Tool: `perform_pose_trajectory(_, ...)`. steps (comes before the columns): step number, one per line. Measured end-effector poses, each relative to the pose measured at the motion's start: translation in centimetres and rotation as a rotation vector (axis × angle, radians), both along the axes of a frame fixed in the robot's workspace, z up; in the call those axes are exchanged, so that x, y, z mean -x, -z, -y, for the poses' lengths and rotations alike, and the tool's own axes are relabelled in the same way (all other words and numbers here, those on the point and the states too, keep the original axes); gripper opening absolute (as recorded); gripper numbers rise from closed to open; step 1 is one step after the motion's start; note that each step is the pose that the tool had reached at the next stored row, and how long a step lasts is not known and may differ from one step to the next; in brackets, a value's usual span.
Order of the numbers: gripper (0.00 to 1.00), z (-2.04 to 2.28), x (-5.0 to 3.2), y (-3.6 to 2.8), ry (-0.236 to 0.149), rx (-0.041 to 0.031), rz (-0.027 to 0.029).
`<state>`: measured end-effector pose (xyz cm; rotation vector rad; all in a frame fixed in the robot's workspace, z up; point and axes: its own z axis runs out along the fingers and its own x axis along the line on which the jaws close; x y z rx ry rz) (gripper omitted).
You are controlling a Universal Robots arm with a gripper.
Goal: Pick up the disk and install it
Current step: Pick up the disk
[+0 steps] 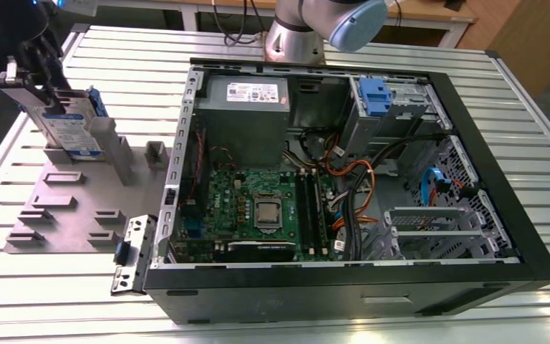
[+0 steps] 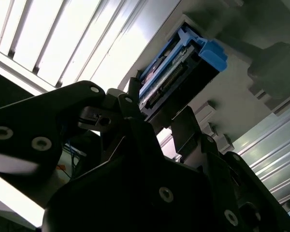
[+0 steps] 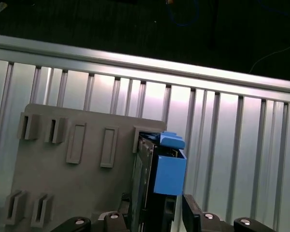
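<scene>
One disk [image 1: 72,130] stands upright on the grey holder plate [image 1: 76,208] at the exterior view's left, outside the open computer case [image 1: 332,287]. The gripper [image 3: 157,208] has its broad faces between both fingers.

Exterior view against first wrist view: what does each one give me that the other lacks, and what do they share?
Exterior view: the open computer case with its motherboard, a blue bracket in its drive bay, and the arm's base. First wrist view: the dark area beyond the table edge. Both: the disk in its blue carrier standing upright on the grey fixture plate, the slatted table, and the pincer at the disk.
</scene>
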<state>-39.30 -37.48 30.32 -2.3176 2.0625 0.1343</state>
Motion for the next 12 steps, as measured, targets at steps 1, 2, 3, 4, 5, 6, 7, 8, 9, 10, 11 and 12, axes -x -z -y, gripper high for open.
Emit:
perform_pose_trajectory(1,0.53,-0.05,0.00,0.03,0.000,0.0002,0.0001)
perform_pose_trajectory(2,0.53,-0.08,0.00,0.06,0.000,0.0007,0.0003)
perform_pose_trajectory(3,0.53,-0.08,0.00,0.08,0.000,0.0017,0.0002)
perform_pose_trajectory(4,0.53,-0.10,0.01,0.08,0.002,0.0039,0.0001)
perform_pose_trajectory(5,0.53,-0.11,0.02,0.08,0.003,0.0066,0.0000)
perform_pose_trajectory(6,0.53,-0.12,0.02,0.10,0.006,0.0090,0.0000)
perform_pose_trajectory(7,0.53,-0.12,0.03,0.10,0.009,0.0113,0.0000)
perform_pose_trajectory(8,0.53,-0.12,0.03,0.11,0.012,0.0132,0.0000)
perform_pose_trajectory(9,0.53,-0.12,0.03,0.11,0.019,0.0148,-0.0001)
perform_pose_trajectory(10,0.53,-0.12,0.03,0.11,0.032,0.0153,-0.0004)
perform_pose_trajectory(11,0.53,-0.13,0.03,0.12,0.050,0.0154,-0.0005)
perform_pose_trajectory(12,0.53,-0.13,0.03,0.14,0.068,0.0154,-0.0005)
